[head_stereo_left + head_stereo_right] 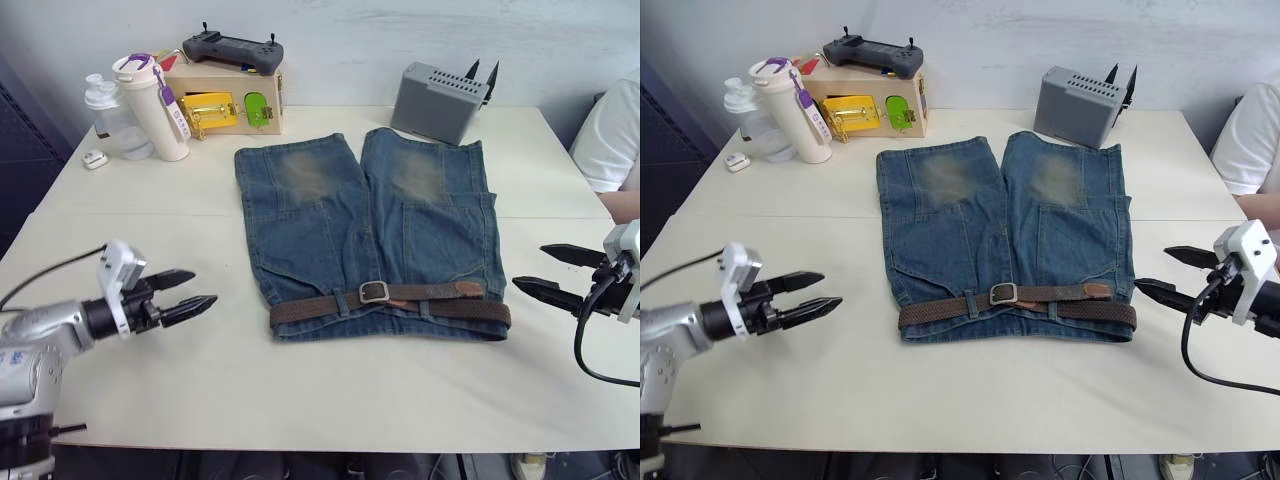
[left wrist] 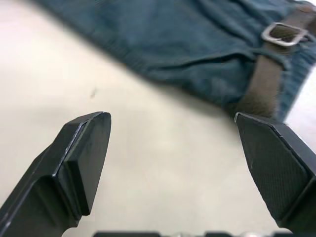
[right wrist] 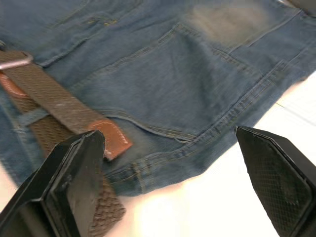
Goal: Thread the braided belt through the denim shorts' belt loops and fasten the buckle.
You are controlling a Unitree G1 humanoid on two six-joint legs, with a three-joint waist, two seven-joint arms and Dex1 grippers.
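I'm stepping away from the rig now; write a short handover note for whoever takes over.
Left gripper: open, empty, left of the shorts.
Right gripper: open, empty, right of them.
Denim shorts lie flat mid-table, waistband toward the robot.
Braided belt runs along the waistband under belt loops; its tan tip has passed through the buckle.
Threading and fastening look done; the prong's seating cannot be confirmed.

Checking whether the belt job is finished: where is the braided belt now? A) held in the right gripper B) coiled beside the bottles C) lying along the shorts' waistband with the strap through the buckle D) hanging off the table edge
C: the braided belt lies along the denim shorts waistband, its strap passing through the buckle.
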